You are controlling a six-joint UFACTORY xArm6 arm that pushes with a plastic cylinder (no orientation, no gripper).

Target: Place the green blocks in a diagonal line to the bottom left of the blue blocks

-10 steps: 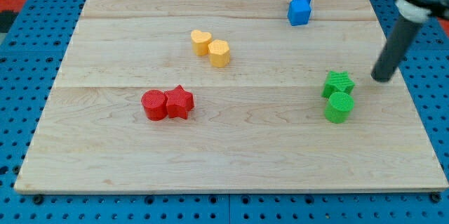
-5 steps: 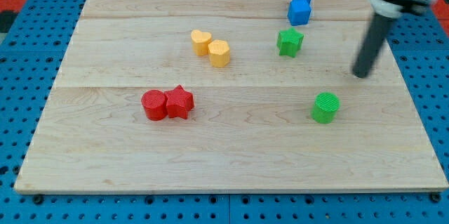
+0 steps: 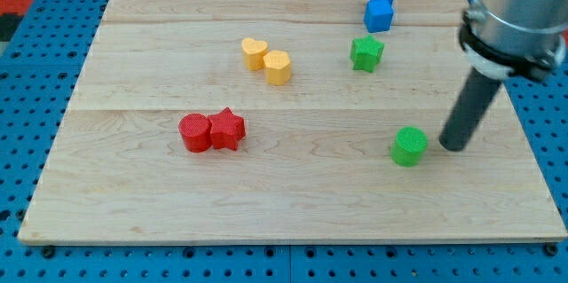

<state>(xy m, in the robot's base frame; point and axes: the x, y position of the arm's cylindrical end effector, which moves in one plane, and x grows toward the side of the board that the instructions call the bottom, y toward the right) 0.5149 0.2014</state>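
The green star (image 3: 366, 53) already sits at seven o'clock of the blue blocks (image 3: 379, 10), while my gripperless tip (image 3: 452, 147), at three o'clock of the green cylinder (image 3: 409, 146), must push it leftward.

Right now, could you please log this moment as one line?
tip: right of green cylinder, close | green star: below blue blocks | diagonal: not formed

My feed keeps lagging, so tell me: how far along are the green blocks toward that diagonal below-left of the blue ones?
Partly done. The green star already sits just below-left of the blue blocks. In hand: my tip is beside the green cylinder, on its right and close to it. Left: push that cylinder leftward, since it lies to the lower right of the star, off the diagonal.
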